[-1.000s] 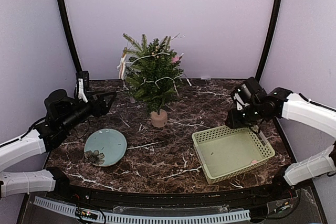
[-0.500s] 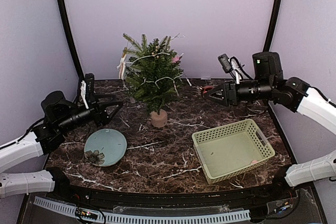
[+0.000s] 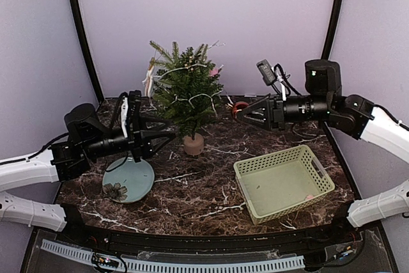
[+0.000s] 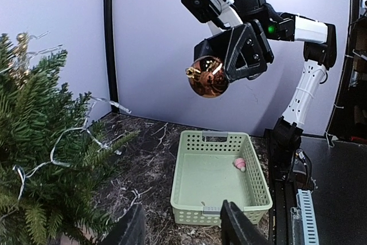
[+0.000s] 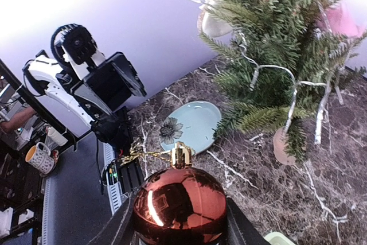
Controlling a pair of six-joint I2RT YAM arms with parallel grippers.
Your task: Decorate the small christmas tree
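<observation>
Copper-red and glossy, a bauble point(image 5: 179, 205) sits pinched in the right tool point(image 3: 246, 112), with its gold cap and loop clear of the fingers. The small christmas tree point(image 3: 186, 93) stands upright in its pot point(image 3: 193, 144) toward the far edge of the surface point(image 3: 211, 183), left of centre. It lies directly left of that bauble, with branch tips near but apart. The left tool point(image 3: 166, 139) hangs by the lower branches on the other side, fingers spread on nothing. I'd say the right arm is better placed to hang the bauble, with a sideways reach into the foliage.
</observation>
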